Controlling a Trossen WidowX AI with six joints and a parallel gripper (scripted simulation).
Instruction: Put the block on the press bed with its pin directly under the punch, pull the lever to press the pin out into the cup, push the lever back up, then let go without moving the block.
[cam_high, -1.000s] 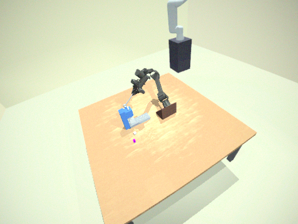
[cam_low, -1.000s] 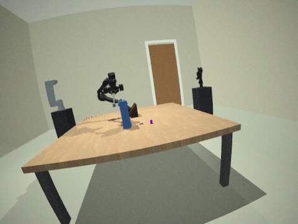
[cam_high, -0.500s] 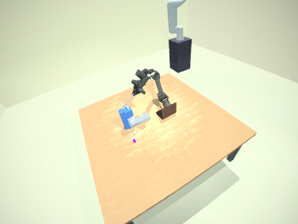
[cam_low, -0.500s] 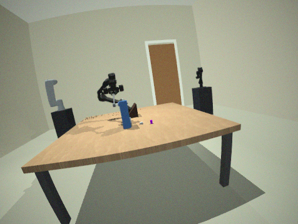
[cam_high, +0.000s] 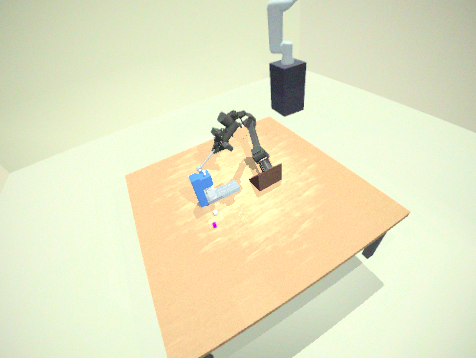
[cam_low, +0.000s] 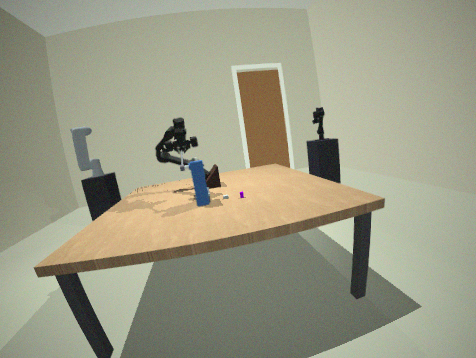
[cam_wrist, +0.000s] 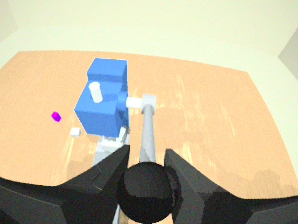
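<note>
Between the dark fingertips of the black gripper (cam_high: 215, 149) (cam_low: 183, 150) (cam_wrist: 147, 187), the round black knob (cam_wrist: 146, 192) of the slim grey metal lever (cam_high: 207, 160) (cam_low: 182, 159) (cam_wrist: 148, 132) is clamped. Beyond the fingers stands the tall blue block-shaped press (cam_high: 201, 187) (cam_low: 200, 184) (cam_wrist: 100, 112); a pale block seems to sit at its foot, pin unclear. The lever slopes upward, so placing looks done; whether pressing is finished I cannot tell, but letting go remains. Farther out, past the wooden table (cam_high: 300, 240) (cam_low: 280, 215) (cam_wrist: 200, 85), are pale walls and a brown door (cam_low: 264, 117).
</note>
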